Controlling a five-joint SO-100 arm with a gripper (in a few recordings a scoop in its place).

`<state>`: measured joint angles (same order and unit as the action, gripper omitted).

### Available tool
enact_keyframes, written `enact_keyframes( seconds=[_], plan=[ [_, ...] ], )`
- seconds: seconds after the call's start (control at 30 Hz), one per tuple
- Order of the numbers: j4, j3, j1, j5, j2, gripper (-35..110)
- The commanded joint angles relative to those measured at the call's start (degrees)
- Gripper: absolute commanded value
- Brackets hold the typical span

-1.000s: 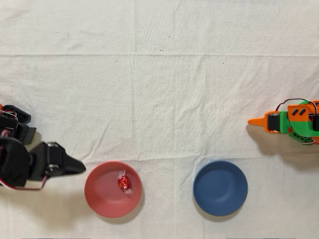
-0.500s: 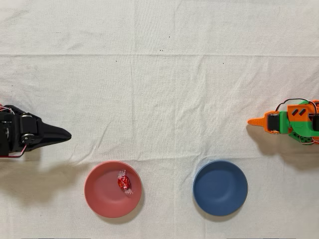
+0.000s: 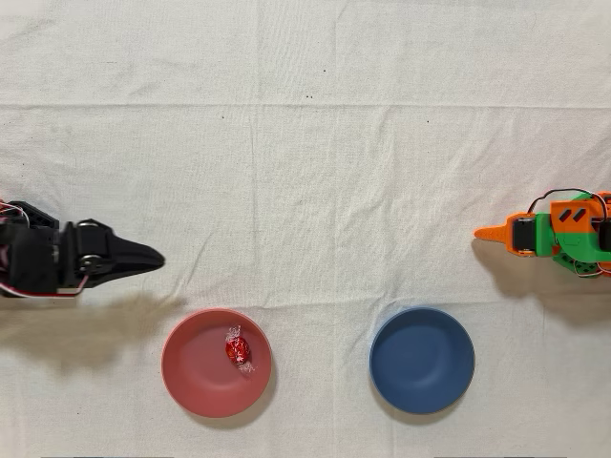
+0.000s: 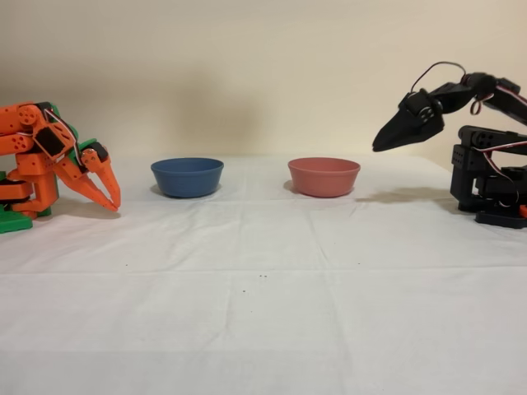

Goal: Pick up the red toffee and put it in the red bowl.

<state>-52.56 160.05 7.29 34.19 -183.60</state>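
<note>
The red toffee [image 3: 237, 350] lies inside the red bowl [image 3: 189, 374], a little right of the bowl's centre in the overhead view. In the fixed view the red bowl [image 4: 324, 177] stands on the cloth and its wall hides the toffee. My black gripper [image 3: 153, 258] hangs above the cloth up and to the left of the bowl in the overhead view, its jaws shut with nothing between them. Seen from the fixed view, the gripper [image 4: 380, 145] is raised to the right of the bowl, pointing down toward it.
A dark blue bowl [image 3: 422, 360] sits to the right of the red one in the overhead view, and the blue bowl [image 4: 187, 176] stands left of it in the fixed view. The idle orange arm [image 3: 549, 234] rests at the right edge. White cloth [image 3: 315, 172] covers the table.
The black gripper swung away from the red bowl's left rim, up the picture, then reached slightly right toward the table's middle. The toffee stayed in the bowl.
</note>
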Motion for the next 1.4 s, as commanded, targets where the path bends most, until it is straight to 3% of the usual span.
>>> enact_keyframes(
  seconds=[0.0,0.23,0.47,0.7,1.1,1.37],
  plan=[
    [8.6,5.3,-0.2,-0.4,-0.6,0],
    [13.2,12.9,-1.0,-4.1,-0.6,1],
    [13.2,15.5,-3.7,-22.9,-0.7,1],
    [6.9,15.5,-5.3,-33.9,-0.7,1],
    [1.8,15.5,-5.2,-31.7,-0.7,8],
    [1.8,15.5,-5.2,-31.8,-0.7,2]
  ],
)
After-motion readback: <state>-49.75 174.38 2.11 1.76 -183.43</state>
